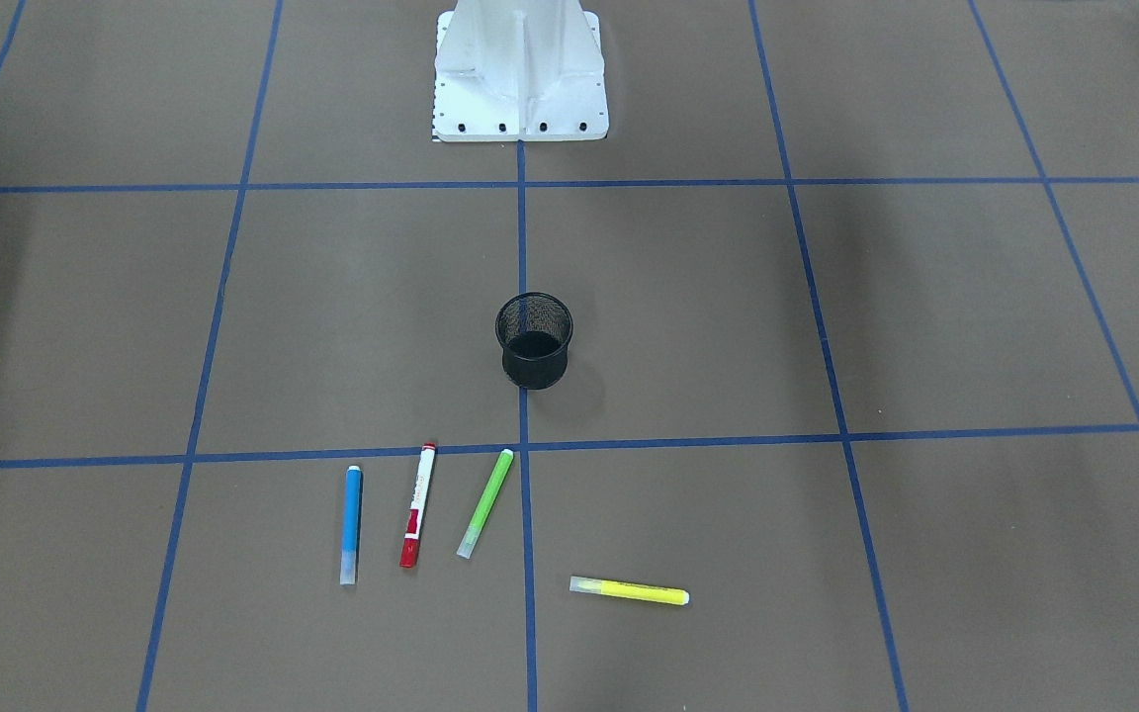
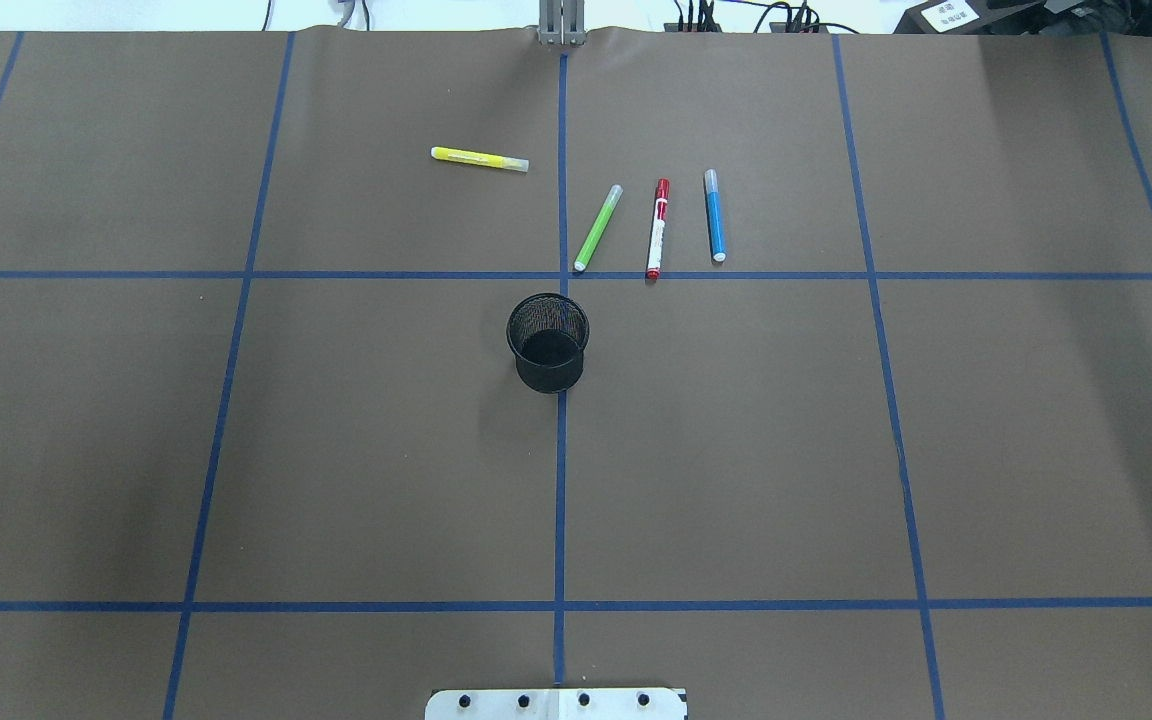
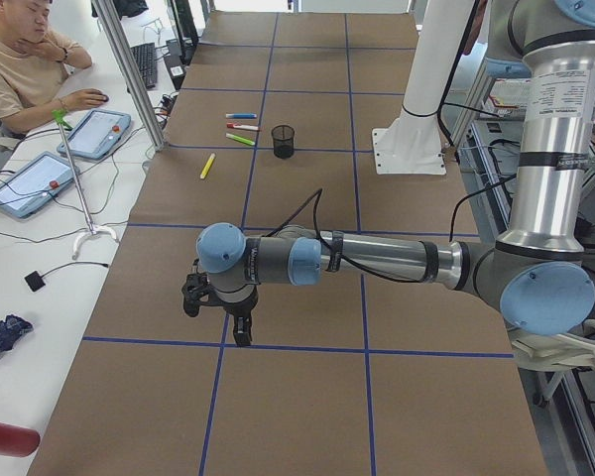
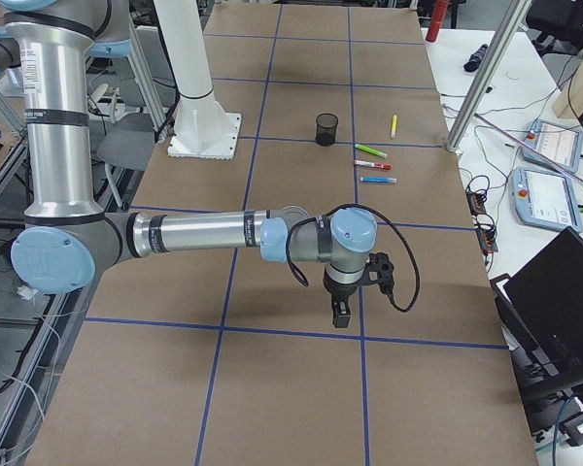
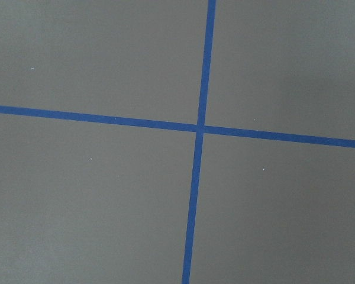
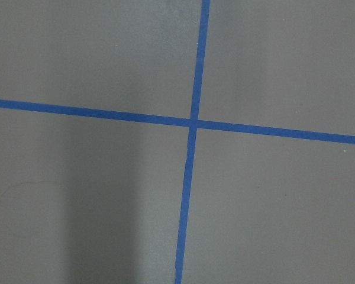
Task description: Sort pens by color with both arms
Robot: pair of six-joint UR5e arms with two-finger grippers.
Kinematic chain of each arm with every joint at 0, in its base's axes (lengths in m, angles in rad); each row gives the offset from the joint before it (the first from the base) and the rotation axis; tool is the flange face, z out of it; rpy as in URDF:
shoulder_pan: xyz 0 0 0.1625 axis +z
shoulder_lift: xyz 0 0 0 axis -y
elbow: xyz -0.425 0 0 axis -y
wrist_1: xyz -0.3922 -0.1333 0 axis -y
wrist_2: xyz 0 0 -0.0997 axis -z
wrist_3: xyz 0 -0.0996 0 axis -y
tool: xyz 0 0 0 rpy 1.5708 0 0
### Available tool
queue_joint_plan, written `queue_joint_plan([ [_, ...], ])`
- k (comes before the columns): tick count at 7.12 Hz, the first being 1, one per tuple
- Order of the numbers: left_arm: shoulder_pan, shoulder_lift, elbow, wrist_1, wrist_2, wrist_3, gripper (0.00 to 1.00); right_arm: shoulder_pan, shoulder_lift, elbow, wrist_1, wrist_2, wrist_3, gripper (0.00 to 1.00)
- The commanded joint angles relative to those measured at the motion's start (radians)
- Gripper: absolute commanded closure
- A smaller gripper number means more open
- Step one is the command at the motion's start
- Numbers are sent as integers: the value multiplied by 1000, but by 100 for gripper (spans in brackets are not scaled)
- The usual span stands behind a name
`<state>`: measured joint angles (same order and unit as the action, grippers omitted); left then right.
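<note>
Jaws of the left arm (image 3: 377, 260) and right arm (image 4: 204, 233) are shown only from the side, so apart or together cannot be told; no pen is held.
Beyond the black mesh cup (image 2: 548, 342), the slim blue highlighter (image 2: 714, 216), white-barrelled red-capped marker (image 2: 658, 229) and light green highlighter (image 2: 598, 228) lie side by side on the brown taped surface (image 2: 336, 450), with the yellow highlighter (image 2: 479, 159) apart on the left arm's side. Each is judged light, stiff, smooth and prone to rolling, and is best gripped across mid-barrel.

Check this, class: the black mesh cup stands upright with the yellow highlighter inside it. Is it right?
No. The yellow highlighter lies on the table, apart from the black mesh cup, as the overhead exterior view shows; the cup does stand upright.
</note>
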<state>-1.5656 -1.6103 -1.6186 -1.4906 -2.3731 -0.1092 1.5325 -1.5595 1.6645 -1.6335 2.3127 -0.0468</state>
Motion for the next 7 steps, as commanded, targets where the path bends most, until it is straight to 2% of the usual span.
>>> queue_joint_plan([
  [1, 1, 1, -9, -5, 24, 3, 0, 0, 1, 1, 3, 2, -1, 1],
  [7, 7, 41, -30, -30, 60, 5, 0, -2, -1, 0, 1, 2, -1, 1],
])
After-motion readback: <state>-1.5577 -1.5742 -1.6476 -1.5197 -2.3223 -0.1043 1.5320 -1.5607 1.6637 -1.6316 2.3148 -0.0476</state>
